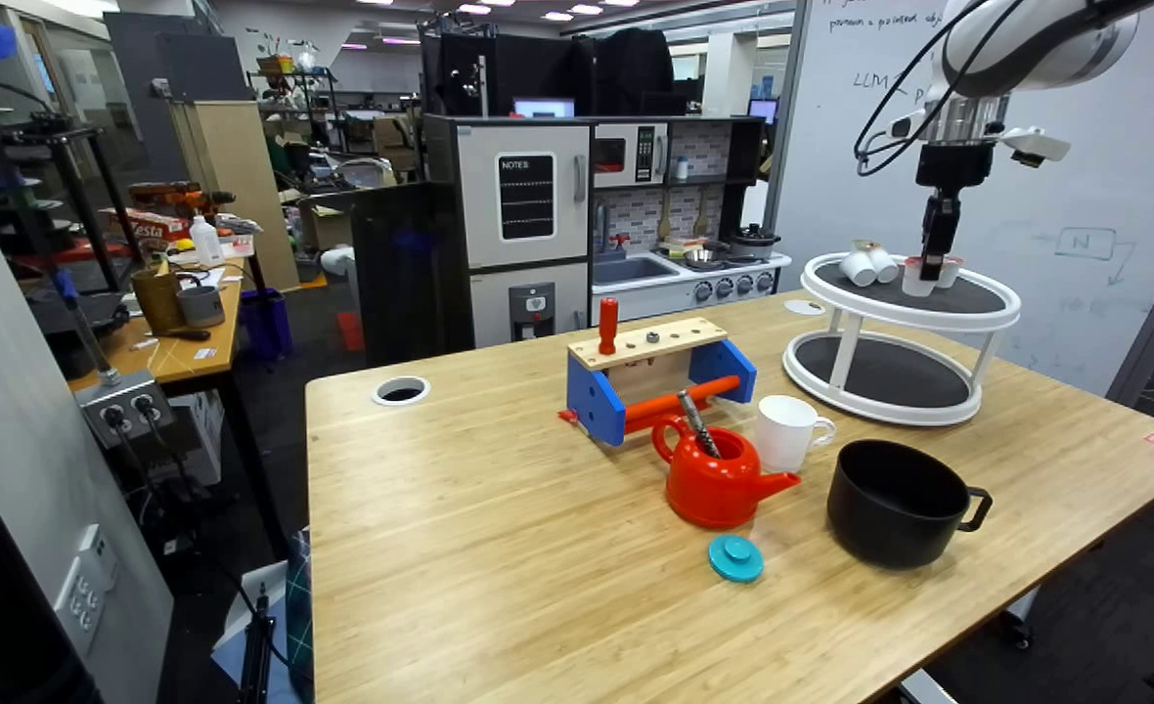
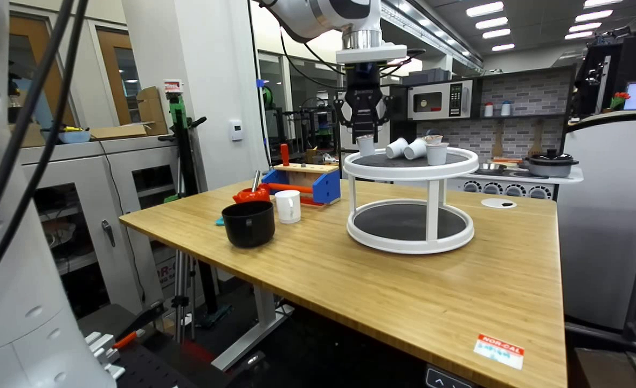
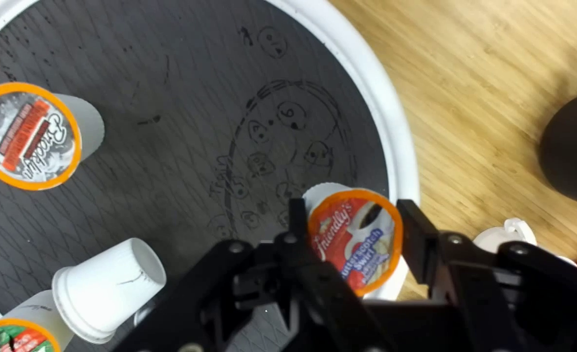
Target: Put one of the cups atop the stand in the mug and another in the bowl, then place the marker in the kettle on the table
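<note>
1. Where the room opens out around the work, a play kitchen [image 1: 528, 215] in grey and black, a whiteboard [image 1: 1022, 225] with handwriting, grey cabinets [image 2: 117, 215] and bright ceiling lights [image 2: 485, 9] form the surroundings.
2. Table [image 1: 499, 548]: broad top of pale, finely grained wood, with a white-ringed opening [image 1: 379, 392] near one corner and a red-and-white label [image 2: 499, 351] near an edge.
3. Robot arm [image 2: 318, 19]: white, reaching over the table from above.
4. Stand [image 2: 399, 173]: two tiers, white rims and legs, dark decks; black drawn lines mark the upper deck.
5. Rack [image 1: 597, 403]: blue sides, wooden top, red crossbar.
6. Gripper [image 3: 353, 215]: black, pointing down, jaws partly apart, gripping a red-lidded cup [image 3: 354, 239] by its sides near the stand's rim; whether the cup's base touches the deck, I cannot tell.
7. Bowl [image 1: 875, 533]: black, side handle, on the table.
8. Kettle [image 1: 714, 494]: red, near the bowl; a teal lid [image 1: 735, 557] lies flat just beside it.
9. Mug [image 1: 782, 435]: white, close to the kettle, between it and the stand.
10. Remaining cups, on the upper deck: two white cups [image 2: 416, 150] tipped over, two orange-rimmed cups [image 3: 29, 134] upright.
11. Marker [image 1: 698, 422]: slim, greyish, slanting up out of the kettle.
</note>
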Action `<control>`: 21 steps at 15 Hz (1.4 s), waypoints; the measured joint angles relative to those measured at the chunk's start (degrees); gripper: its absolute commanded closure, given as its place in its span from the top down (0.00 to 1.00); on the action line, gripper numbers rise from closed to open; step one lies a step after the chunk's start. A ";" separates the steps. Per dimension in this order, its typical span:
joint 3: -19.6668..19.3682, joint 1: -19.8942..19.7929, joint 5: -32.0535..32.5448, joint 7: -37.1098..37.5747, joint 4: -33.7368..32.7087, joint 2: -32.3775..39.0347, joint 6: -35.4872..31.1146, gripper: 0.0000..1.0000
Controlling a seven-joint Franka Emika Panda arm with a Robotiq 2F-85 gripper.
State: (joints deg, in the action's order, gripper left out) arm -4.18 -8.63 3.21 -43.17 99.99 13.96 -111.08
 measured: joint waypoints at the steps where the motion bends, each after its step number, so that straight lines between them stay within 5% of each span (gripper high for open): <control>1: 0.02 0.01 0.00 -0.01 0.56 -0.93 0.41 0.23; 12: 1.17 4.52 0.00 -1.47 18.12 -19.85 1.54 0.23; 21: 2.01 8.56 0.07 -3.16 17.81 -20.15 1.18 0.23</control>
State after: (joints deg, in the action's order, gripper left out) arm -2.17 -0.08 3.27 -46.34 117.81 -6.19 -109.90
